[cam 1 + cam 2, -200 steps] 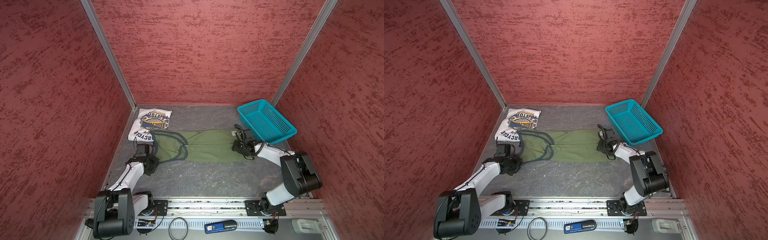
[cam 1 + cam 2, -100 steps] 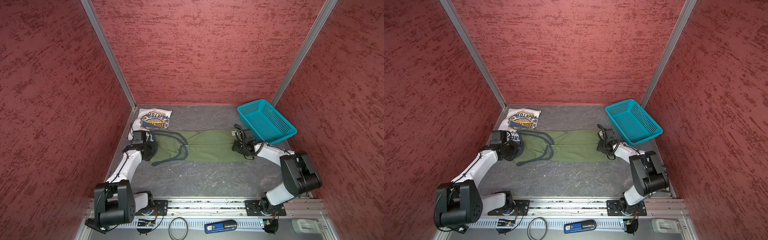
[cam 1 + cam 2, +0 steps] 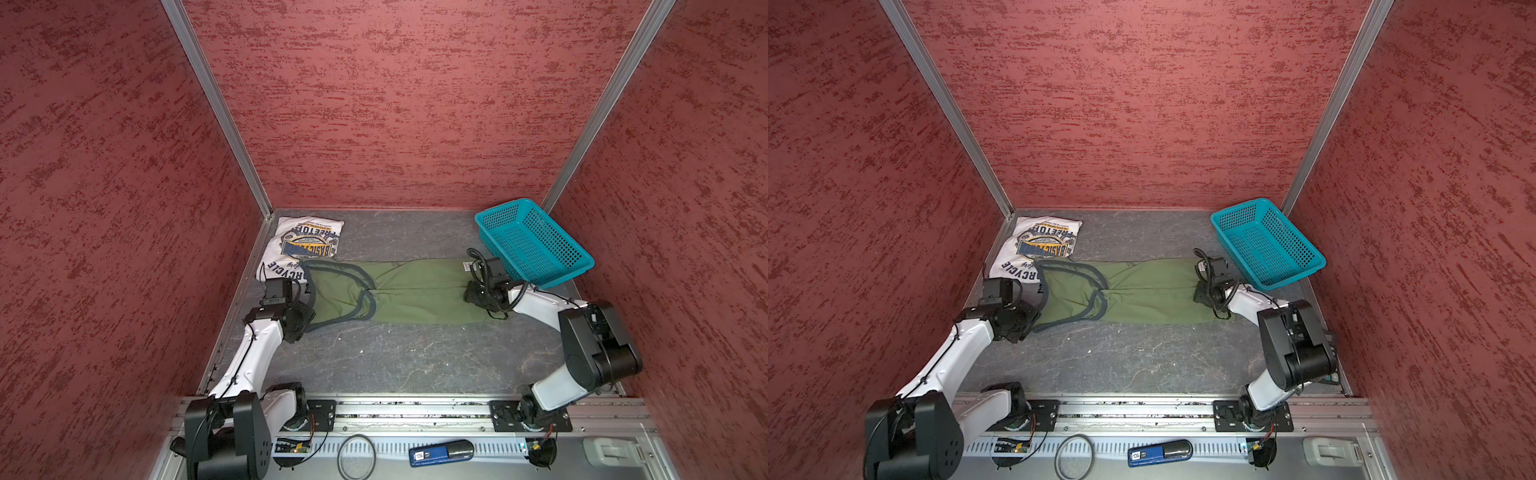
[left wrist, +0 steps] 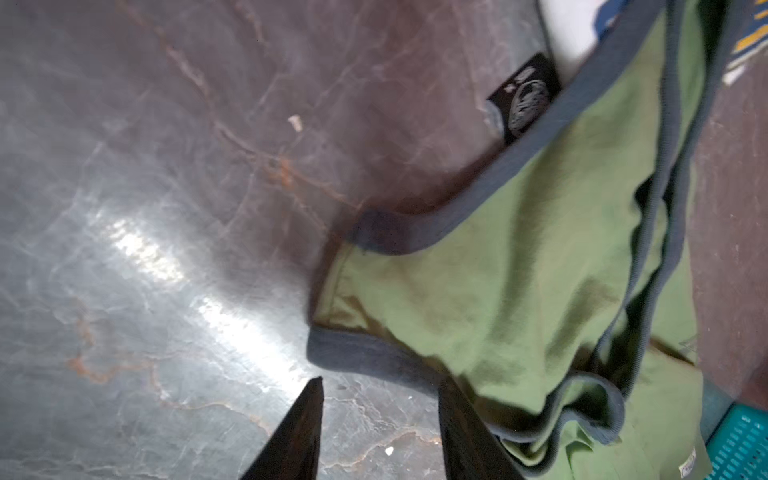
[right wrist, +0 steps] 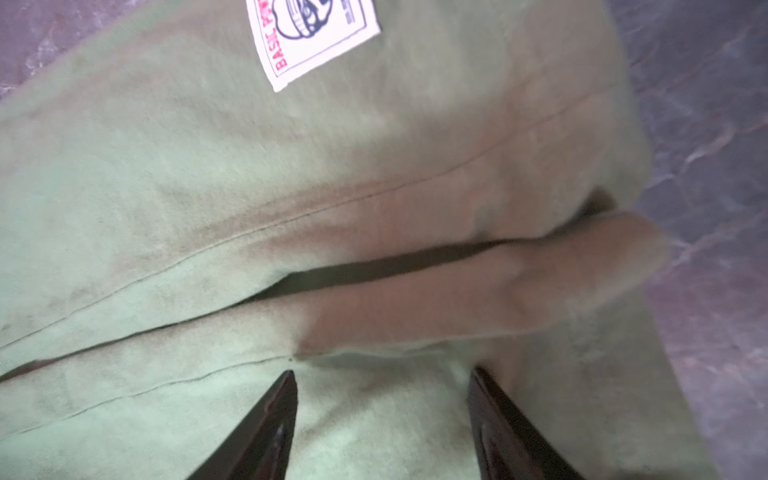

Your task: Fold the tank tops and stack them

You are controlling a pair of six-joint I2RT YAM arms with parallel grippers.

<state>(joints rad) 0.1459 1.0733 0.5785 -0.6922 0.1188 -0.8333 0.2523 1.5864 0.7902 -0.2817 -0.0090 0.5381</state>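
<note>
Spread flat mid-table (image 3: pixel 395 365), straps touching the folded white tank top (image 3: pixel 303 245), the olive tank top (image 3: pixel 415 291) looks limp and light (it'll sag), so with my left gripper (image 4: pixel 380 382) and right gripper (image 5: pixel 383 372) both parted and empty, I'd pinch the dark trim (image 4: pixel 365 357) and the hem (image 5: pixel 631 158).

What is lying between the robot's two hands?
The green shirt, spread out flat, lies between the left gripper and the right gripper, as both top views show.

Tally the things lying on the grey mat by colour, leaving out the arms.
White: 1, the white top
Green: 1, the green top
Teal: 1, the basket
Total: 3
</note>
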